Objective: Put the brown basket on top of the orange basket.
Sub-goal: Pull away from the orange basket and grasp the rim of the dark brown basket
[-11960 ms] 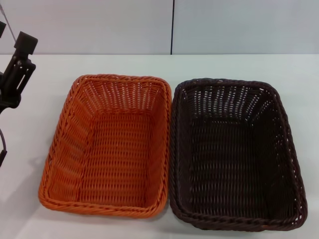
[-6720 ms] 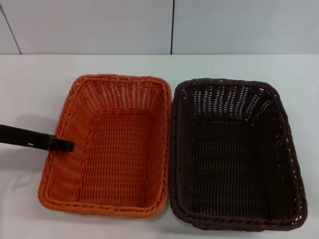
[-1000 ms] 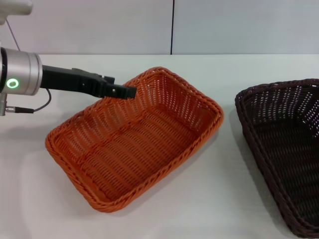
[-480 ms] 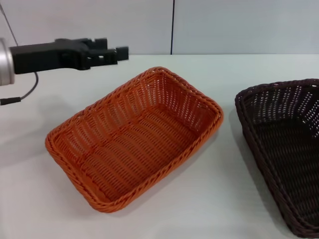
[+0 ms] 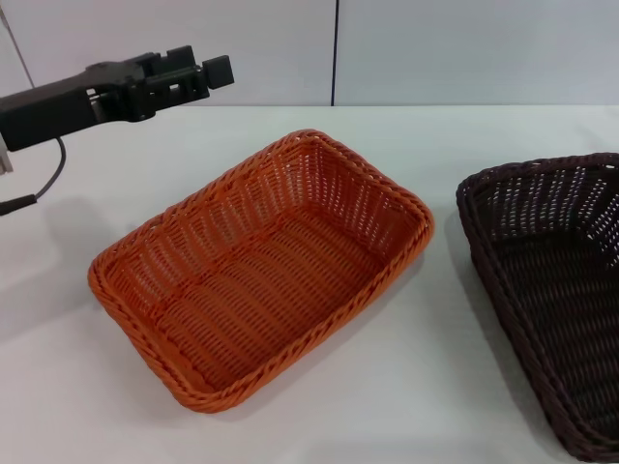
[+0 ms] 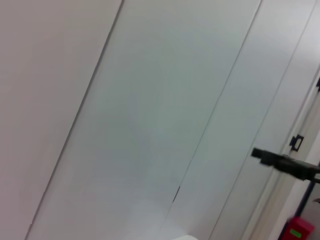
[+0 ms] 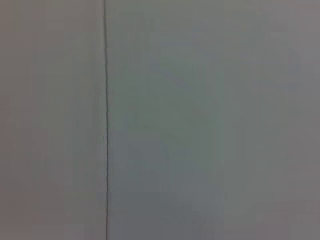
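The left gripper (image 5: 198, 73) is hanging above the table (image 5: 406, 387), fingers apart, holding nothing; orange basket (image 5: 261, 271) and brown basket (image 5: 551, 290) are sitting well apart.

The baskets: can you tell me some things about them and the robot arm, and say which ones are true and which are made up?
1. The orange basket is empty. True.
2. The brown basket sits on top of the orange basket. False: it stands apart on the white table, to the orange basket's right, partly cut off by the picture's edge.
3. The left gripper is holding the orange basket's rim. False: it is up in the air behind the basket, touching nothing.
4. The two baskets do not touch. True: bare table shows between them.
5. The right gripper is reaching into the brown basket. False: it is not in view.
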You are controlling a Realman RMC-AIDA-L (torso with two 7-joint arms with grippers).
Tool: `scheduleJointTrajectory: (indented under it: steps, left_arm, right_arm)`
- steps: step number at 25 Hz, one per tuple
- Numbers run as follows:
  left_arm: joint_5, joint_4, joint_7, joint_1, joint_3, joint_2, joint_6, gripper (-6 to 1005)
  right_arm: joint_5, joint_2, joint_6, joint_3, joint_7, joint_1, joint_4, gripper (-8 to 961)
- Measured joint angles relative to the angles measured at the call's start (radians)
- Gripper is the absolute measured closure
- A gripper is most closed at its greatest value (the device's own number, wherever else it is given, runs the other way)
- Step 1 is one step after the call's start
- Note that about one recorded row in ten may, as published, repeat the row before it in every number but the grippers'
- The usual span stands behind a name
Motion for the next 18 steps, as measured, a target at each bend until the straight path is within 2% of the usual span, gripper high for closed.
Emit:
scheduleJointTrajectory:
  steps: [1, 3, 10, 18]
  left_arm:
    - [-0.005, -0.009, 0.002, 0.0, 0.0, 0.0, 0.0, 166]
    - [-0.012, -0.021, 0.008, 0.0, 0.0, 0.0, 0.0, 166]
    - [-0.054, -0.069, 0.025, 0.005, 0.001, -0.001, 0.004, 166]
    - [-0.106, -0.102, 0.051, 0.014, 0.011, -0.004, 0.008, 167]
  right_arm:
    - [-0.082, -0.013, -0.005, -0.001, 0.012, 0.024, -0.016, 276]
    - [-0.216, -0.023, -0.018, -0.005, 0.019, 0.062, -0.054, 276]
    - [-0.495, -0.029, -0.076, -0.092, 0.008, 0.156, -0.093, 275]
    - [-0.598, 0.013, 0.006, -0.25, -0.053, 0.172, -0.106, 277]
